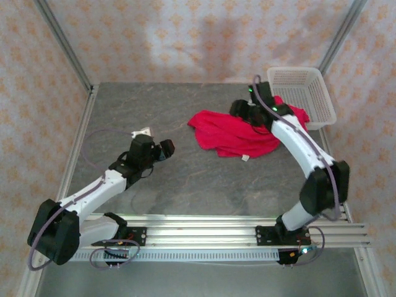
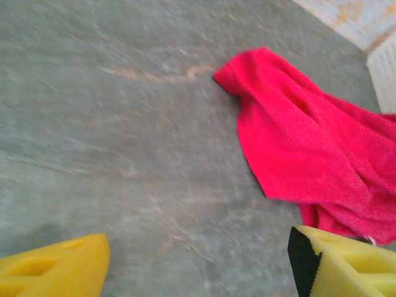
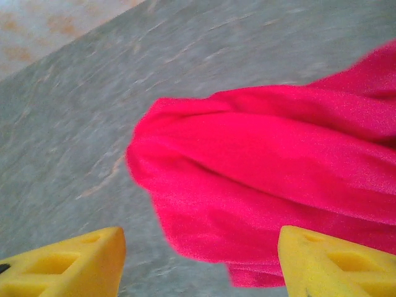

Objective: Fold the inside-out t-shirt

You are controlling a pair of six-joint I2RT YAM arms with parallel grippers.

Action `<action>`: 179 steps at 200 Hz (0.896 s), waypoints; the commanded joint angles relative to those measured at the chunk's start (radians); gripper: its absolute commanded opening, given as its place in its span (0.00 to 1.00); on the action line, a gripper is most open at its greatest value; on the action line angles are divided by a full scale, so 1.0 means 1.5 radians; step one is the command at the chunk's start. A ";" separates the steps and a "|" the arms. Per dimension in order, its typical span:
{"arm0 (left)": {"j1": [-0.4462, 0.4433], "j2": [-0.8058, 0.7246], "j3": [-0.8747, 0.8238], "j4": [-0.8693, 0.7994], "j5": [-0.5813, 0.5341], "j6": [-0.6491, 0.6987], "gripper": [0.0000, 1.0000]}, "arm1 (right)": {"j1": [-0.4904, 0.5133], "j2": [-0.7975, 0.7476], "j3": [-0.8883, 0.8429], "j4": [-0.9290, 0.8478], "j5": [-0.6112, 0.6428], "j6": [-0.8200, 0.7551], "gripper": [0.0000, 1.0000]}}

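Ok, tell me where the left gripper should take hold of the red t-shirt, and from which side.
Grip the rounded corner that sticks out at the left end of the crumpled red t-shirt, coming in low from the left. That corner lies flat with bare table around it, and the open left gripper faces it. The rest is a bunched heap, probably harder to pinch cleanly.

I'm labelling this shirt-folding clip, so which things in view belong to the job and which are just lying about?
Belongs to the job:
- crumpled bright red cloth t-shirt, on the grey stone-patterned table
- left gripper, open
- right gripper, open over the shirt

Just lying about:
- white plastic mesh basket, far right corner
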 commanded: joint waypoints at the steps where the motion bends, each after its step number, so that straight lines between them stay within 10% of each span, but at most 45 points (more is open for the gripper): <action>1: -0.070 0.029 -0.005 0.044 -0.023 -0.057 0.77 | -0.056 -0.075 -0.125 0.077 0.048 0.002 0.67; 84: -0.198 0.347 0.245 0.036 -0.045 -0.115 0.68 | -0.103 -0.301 -0.480 0.341 0.052 -0.011 0.67; 179: -0.198 0.598 0.517 -0.113 -0.092 -0.107 0.63 | -0.110 -0.309 -0.486 0.307 0.119 0.029 0.70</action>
